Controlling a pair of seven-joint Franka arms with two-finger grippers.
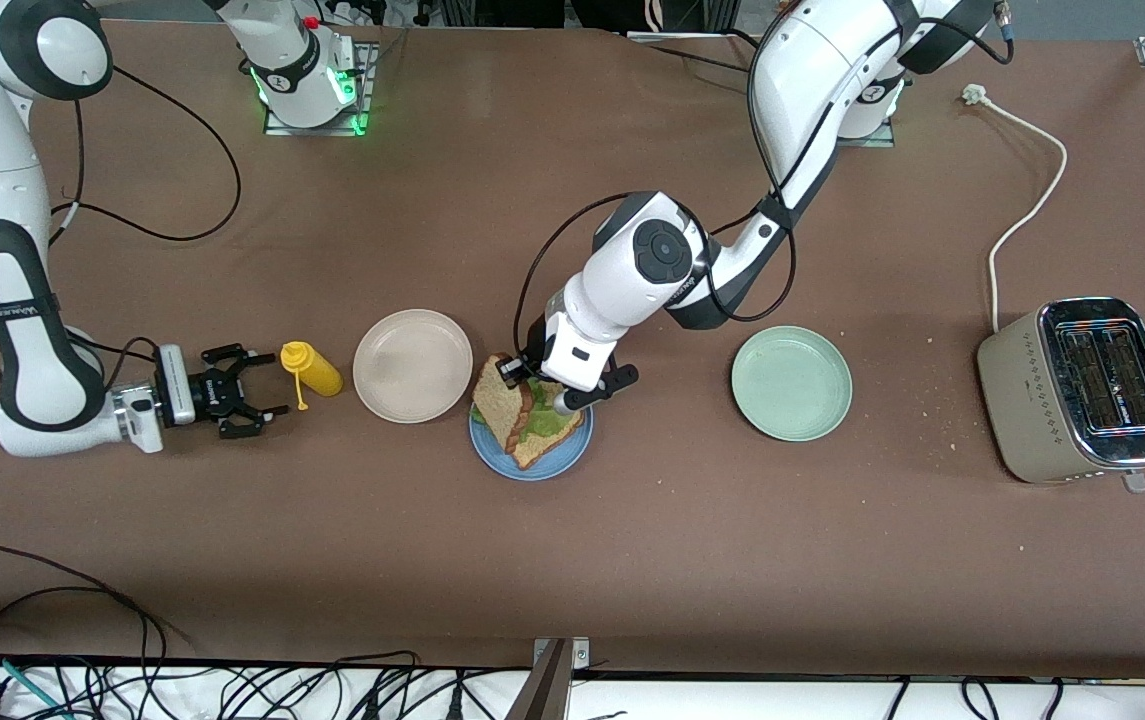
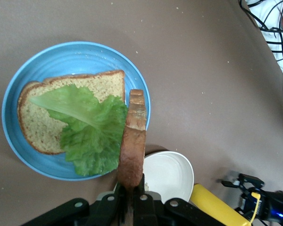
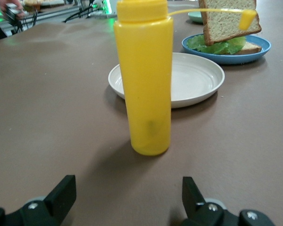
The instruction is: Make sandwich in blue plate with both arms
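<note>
Front view gives us the brown table (image 1: 632, 560) first, then the two arms. Our left arm reaches in from the 1 o'clock corner to the middle. Our right arm comes down the 9 o'clock edge and moves low at that end.

The toaster (image 1: 1082, 390) sits at 3 o'clock. The green plate (image 1: 792, 383) and the cream plate (image 1: 412, 365) flank the blue plate (image 1: 532, 462), which lies nearer the camera than both. On it rest one toast slice (image 2: 37, 122) and a lettuce leaf (image 2: 87, 134).

The left gripper (image 1: 537, 385) hangs over the blue plate, jaws clamped on the crust of the second slice (image 2: 132, 146), held on edge above the lettuce. The right gripper (image 1: 247, 390) has its fingers (image 3: 61, 193) spread wide, holding nothing, with the mustard bottle (image 1: 310, 368) standing just in front of them.

We judge the toast light, stiff but crumbly. The crust edge is the place to hold it, with a gentle squeeze. The lettuce looks limp and slippery, so the top slice may skate once released.
</note>
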